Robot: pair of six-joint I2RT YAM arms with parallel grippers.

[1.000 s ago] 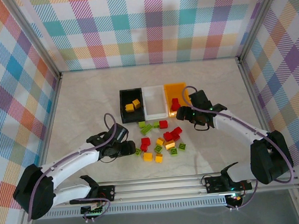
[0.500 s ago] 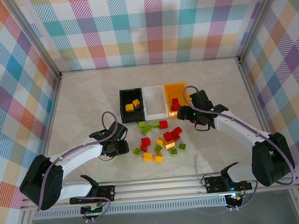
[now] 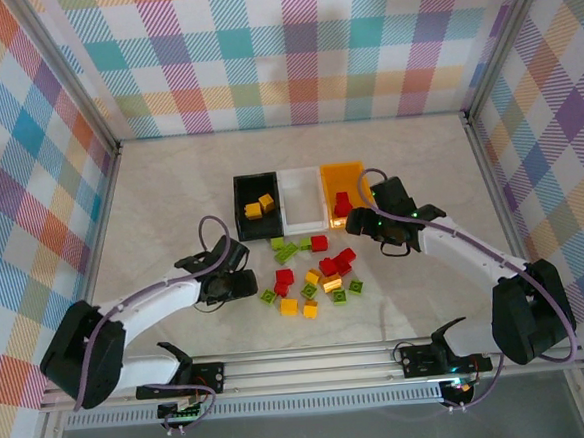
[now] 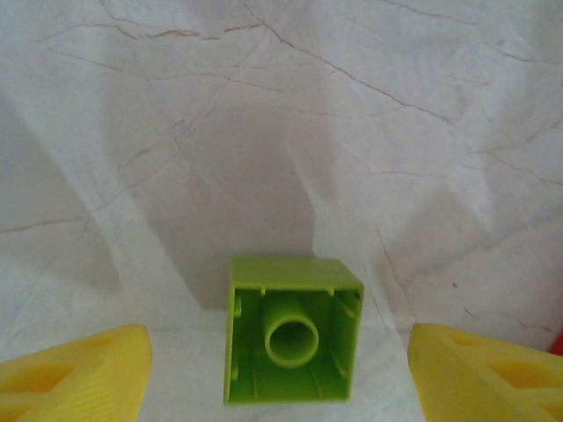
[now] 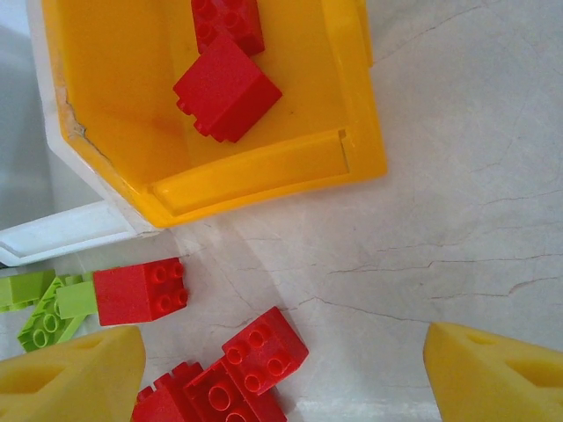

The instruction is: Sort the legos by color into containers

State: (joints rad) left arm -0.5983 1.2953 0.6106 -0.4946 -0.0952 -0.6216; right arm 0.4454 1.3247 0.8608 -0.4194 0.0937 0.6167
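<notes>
Left fingers (image 3: 245, 285): spread wide and low over the table (image 4: 352, 105), pinching nothing.
Between them: one lime green lego (image 4: 292, 327) lies upside down with its hollow side up. There is a clear gap to each finger.
Past their tips: bare marbled table, lots of open room.
Left arm (image 3: 148, 309): stretched low from its base, reaching forward and right. The wrist sits at the left edge of the loose pile (image 3: 316, 272).
Right fingers (image 3: 358, 224): spread wide too, with nothing between them and bare table below.
By the left finger: a clump of red legos (image 5: 251, 365), bricks touching. Just beyond are a single red lego (image 5: 141, 290) and some lime green legos (image 5: 44, 308).
Ahead of the tips: the near wall of the orange bin (image 5: 264, 171), with two red bricks (image 5: 227, 88) inside. The white bin (image 5: 62, 233) presses against its side.
Off the other finger: open table past the bin's corner.
Right arm (image 3: 465, 252): angled in from the right, wrist near the orange bin's near corner.
Farthest from the right fingers: the black bin (image 3: 244, 217), holding yellow legos (image 3: 260, 206).
</notes>
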